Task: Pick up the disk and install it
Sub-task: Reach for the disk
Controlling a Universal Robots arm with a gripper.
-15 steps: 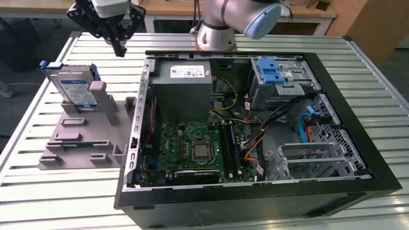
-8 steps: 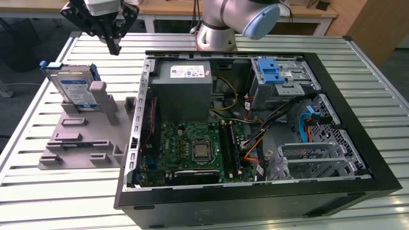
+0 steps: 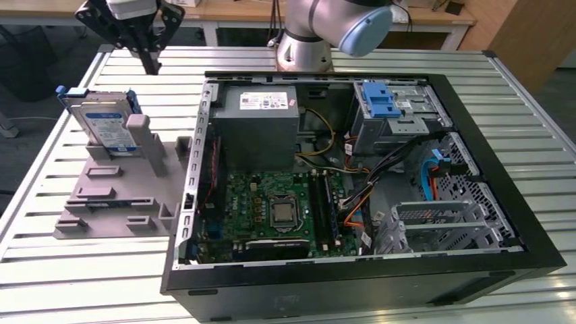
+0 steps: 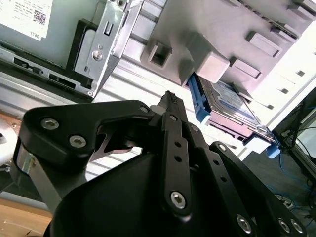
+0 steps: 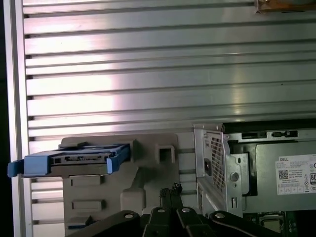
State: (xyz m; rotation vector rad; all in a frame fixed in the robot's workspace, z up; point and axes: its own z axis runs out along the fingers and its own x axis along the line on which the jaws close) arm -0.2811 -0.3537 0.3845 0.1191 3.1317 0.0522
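Hand: we see the gripper (image 3: pixel 151 66) up high, fingers pressed together, holding nothing | Disk: the disk (image 3: pixel 104 125) stands in the grey stand (image 3: pixel 117 196) beside the open computer (image 3: pixel 504 169) | Task: not picked up, not put in.

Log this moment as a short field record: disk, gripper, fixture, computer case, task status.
disk: upright on edge in grey fixture
gripper: shut, empty, apart from disk
grey fixture: on slatted table, at the exterior view's left of computer case
computer case: open, motherboard exposed
task status: disk not yet picked up
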